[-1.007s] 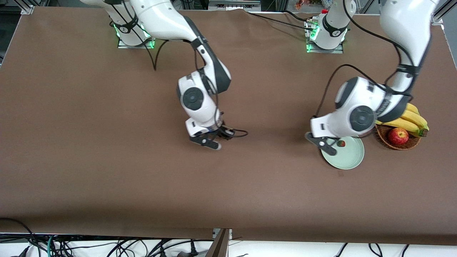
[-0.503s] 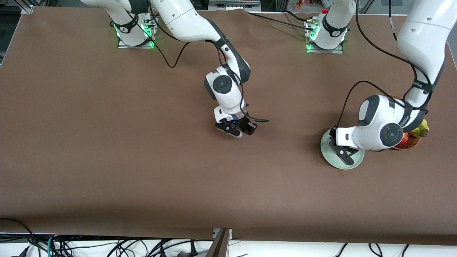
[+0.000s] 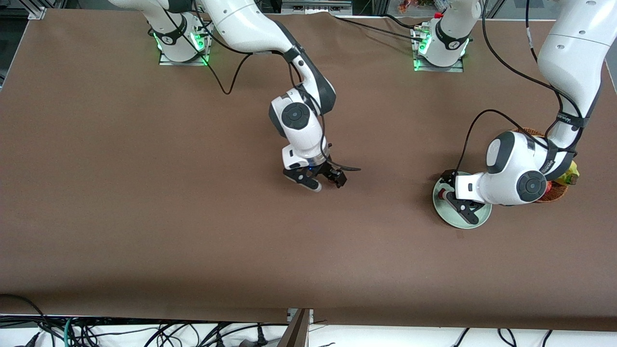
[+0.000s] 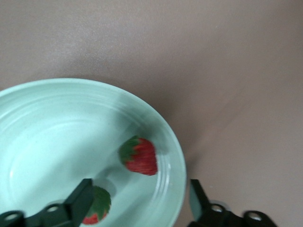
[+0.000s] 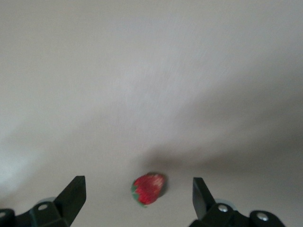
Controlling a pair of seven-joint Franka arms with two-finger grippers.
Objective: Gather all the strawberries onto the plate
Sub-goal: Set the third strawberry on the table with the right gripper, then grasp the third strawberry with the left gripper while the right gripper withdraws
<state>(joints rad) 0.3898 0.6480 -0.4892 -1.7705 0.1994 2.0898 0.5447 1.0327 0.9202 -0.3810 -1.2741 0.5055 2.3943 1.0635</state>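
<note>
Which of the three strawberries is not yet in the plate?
The strawberry on the bare table, below the open right tool. The other two strawberries already lie in the plate.

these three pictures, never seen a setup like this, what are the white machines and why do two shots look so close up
The white machines are two robot arms bolted to a brown table, each ending in a two-finger gripper. The wide picture comes from a high camera facing them. The two close-ups come from cameras on the arms' wrists, looking down past the fingers.

The left gripper hangs open over a mint-green plate holding two strawberries. A wicker basket of fruit stands beside the plate, mostly hidden by the arm.

The right gripper is open above mid-table, with a third strawberry lying on the cloth between its fingers. Neither gripper holds anything.
</note>
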